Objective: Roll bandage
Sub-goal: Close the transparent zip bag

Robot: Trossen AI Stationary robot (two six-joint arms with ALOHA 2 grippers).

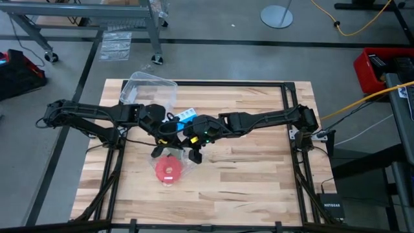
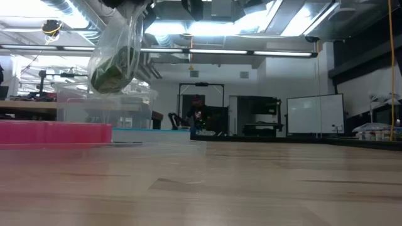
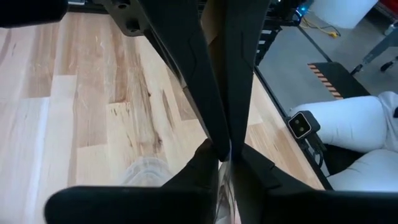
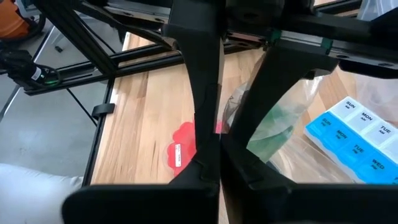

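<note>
Hanging above the wooden table, a clear plastic bag contains the green bandage, just over the red disc. Both the left gripper and the right gripper are clenched on the bag's film.

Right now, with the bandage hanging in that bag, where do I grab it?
Probably pinch the bandage through the bag's bottom bulge, coming level from the side: the bag hangs upright, its neck held above by the left gripper and right gripper.
</note>
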